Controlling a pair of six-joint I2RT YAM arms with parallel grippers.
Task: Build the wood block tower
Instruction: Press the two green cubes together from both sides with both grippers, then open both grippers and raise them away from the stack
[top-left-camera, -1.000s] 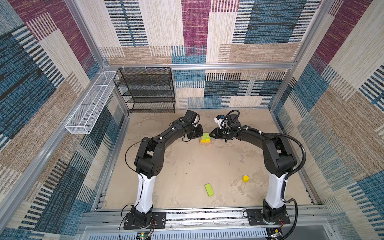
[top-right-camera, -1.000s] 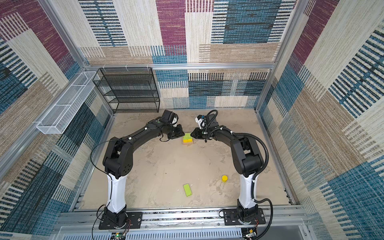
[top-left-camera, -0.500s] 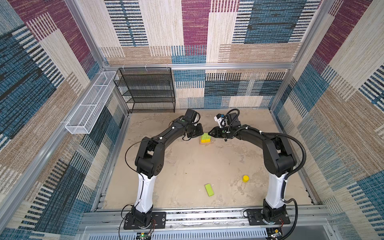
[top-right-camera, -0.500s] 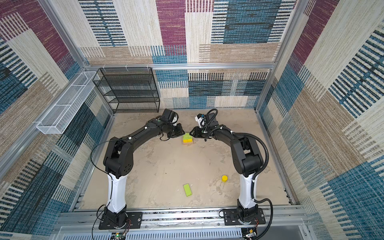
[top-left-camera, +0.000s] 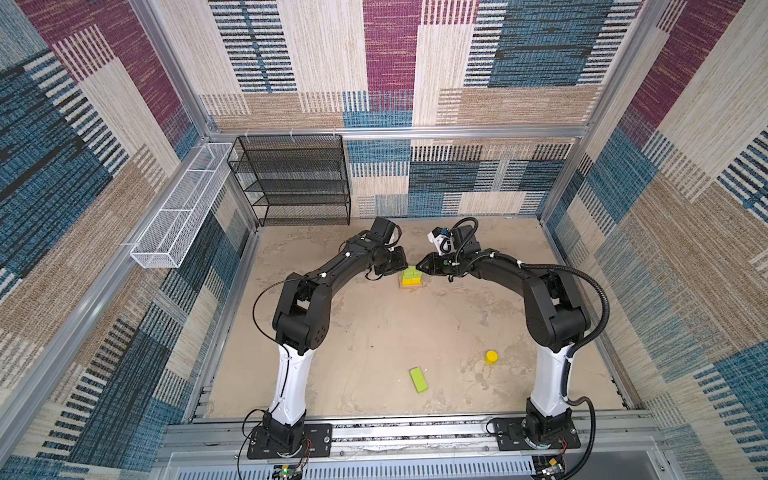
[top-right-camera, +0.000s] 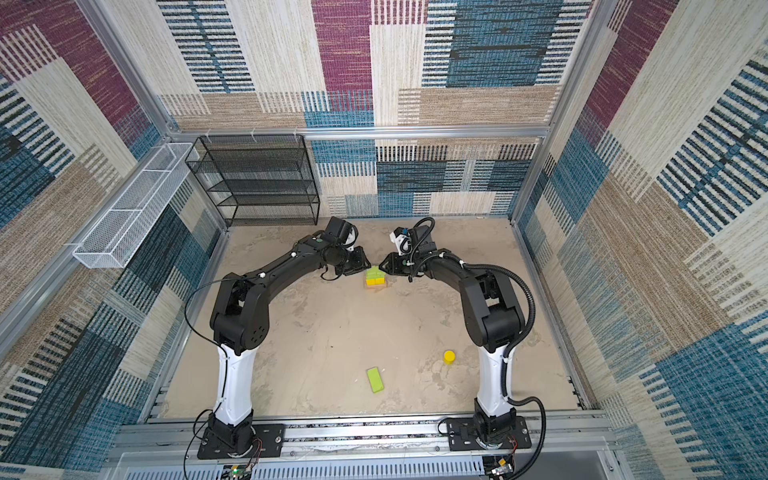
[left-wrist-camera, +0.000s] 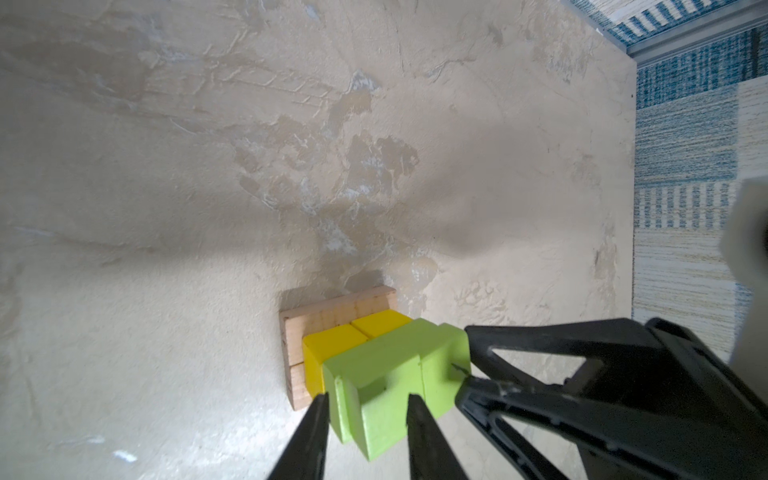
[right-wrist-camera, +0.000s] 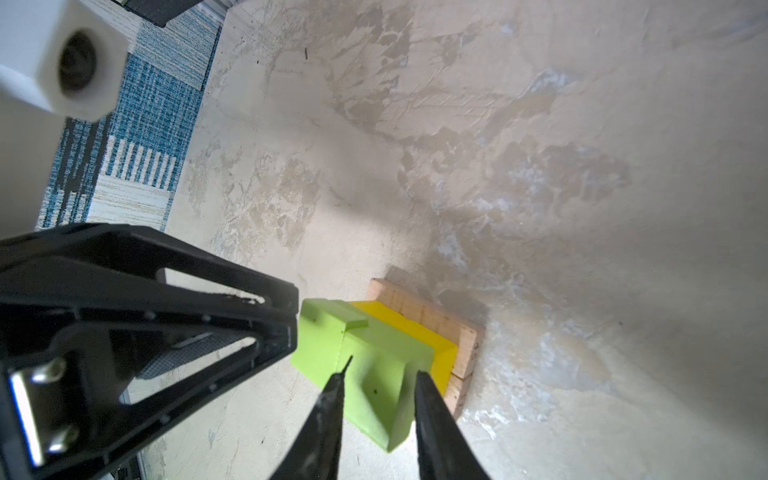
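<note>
The tower (top-left-camera: 411, 277) is seen on the table (top-left-camera: 353, 332) in both top views, in the far half and close to the middle. It is made up of two tan bars (left-wrist-camera: 320, 318) laid side by side at the base, two yellow cubes (left-wrist-camera: 332, 345) set on them, and green pieces (left-wrist-camera: 374, 357) stacked on top. How many green pieces are stacked cannot be told.

In the top views the left claw (left-wrist-camera: 366, 399) is found at about the tower's 10 o'clock and the right claw (right-wrist-camera: 380, 378) at about its 2 o'clock, both at the level of the green pieces. The left claw is set narrow, with one finger on each side of a green piece. Whether the piece is pressed or only flanked cannot be told. The right claw is also set narrow, with its fingers along both sides of a green piece at the opposite end, and a firm grip cannot be confirmed there either. In each wrist view the tips of the other claw are seen right against the green pieces.

A loose green piece (top-left-camera: 419, 379) is laid flat on the table at the tower's 6 o'clock, well apart from it. A yellow cylinder (top-left-camera: 491, 357) is stood upright between 4 and 5 o'clock from the tower, also well apart. A black wire shelf (top-left-camera: 295, 178) is stood at the table's 11 o'clock corner, and a white wire basket (top-left-camera: 178, 212) is hung on the wall beside it.
</note>
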